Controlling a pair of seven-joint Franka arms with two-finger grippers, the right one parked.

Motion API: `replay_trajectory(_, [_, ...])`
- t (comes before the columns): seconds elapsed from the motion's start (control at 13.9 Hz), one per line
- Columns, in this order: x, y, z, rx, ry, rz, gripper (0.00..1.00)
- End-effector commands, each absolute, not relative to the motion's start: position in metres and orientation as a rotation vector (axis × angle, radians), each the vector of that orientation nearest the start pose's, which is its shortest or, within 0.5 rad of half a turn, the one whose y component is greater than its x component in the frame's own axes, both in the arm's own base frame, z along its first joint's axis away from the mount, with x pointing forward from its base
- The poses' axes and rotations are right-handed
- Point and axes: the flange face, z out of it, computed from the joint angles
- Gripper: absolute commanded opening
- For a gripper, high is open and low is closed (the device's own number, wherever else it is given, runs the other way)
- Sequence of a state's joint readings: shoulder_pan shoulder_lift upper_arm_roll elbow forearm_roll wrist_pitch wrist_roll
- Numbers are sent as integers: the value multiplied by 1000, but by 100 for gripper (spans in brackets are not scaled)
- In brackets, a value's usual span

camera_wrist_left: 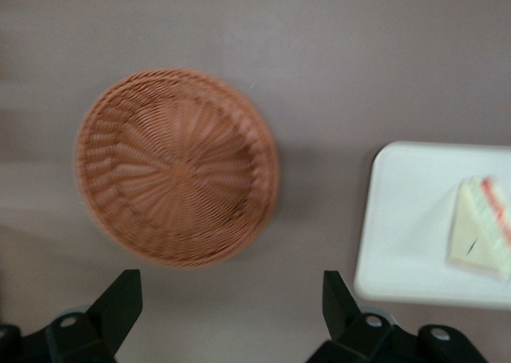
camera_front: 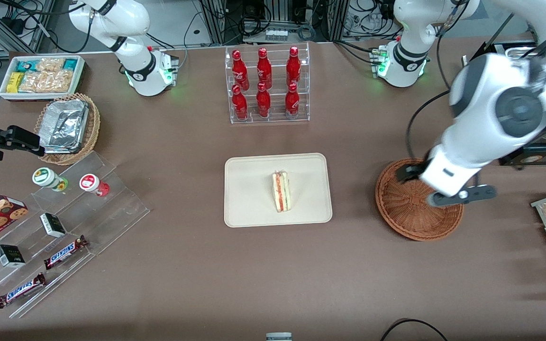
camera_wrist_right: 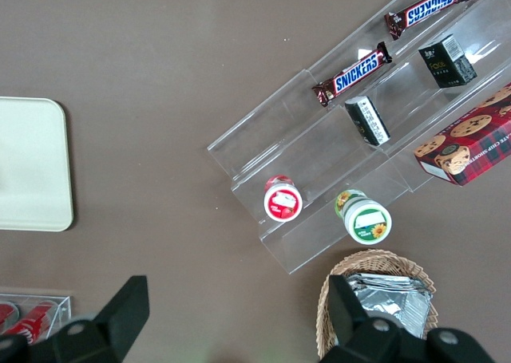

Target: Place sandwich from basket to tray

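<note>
Judged from how things lie now, the task looks complete. Taking the tray (camera_front: 254, 189) as landmark at the middle of the bench (camera_front: 206, 284): the sandwich (camera_front: 281, 191) lies flat on it, a little toward the working arm's end of the tray's centre, with its red and green filling along the cut edge showing and nothing touching it. Well apart from the tray, toward the working arm's end of the bench, sits the basket (camera_front: 408, 215), and the wrist view shows its woven bowl (camera_wrist_left: 177, 167) with nothing in it. Above that basket hangs the tool (camera_wrist_left: 231, 303), its fingers (camera_wrist_left: 120, 299) spread wide and gripping nothing. What seems left is only for the arm to withdraw. Farther from the front camera than the tray stands a clear rack of red bottles (camera_front: 267, 85), not part of the job.
</note>
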State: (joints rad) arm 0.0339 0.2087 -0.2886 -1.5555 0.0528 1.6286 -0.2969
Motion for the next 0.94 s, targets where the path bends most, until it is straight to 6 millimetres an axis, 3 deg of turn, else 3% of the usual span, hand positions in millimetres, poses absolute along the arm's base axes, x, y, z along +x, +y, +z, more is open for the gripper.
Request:
replay_trajectory(0.0, [570,-86,549,-3118,119,263,100])
replay_trajectory(0.29, [547,-53,591,-3111,55,244,100])
replay_trajectory(0.86, [526,-35,619,-3096,4,288,100])
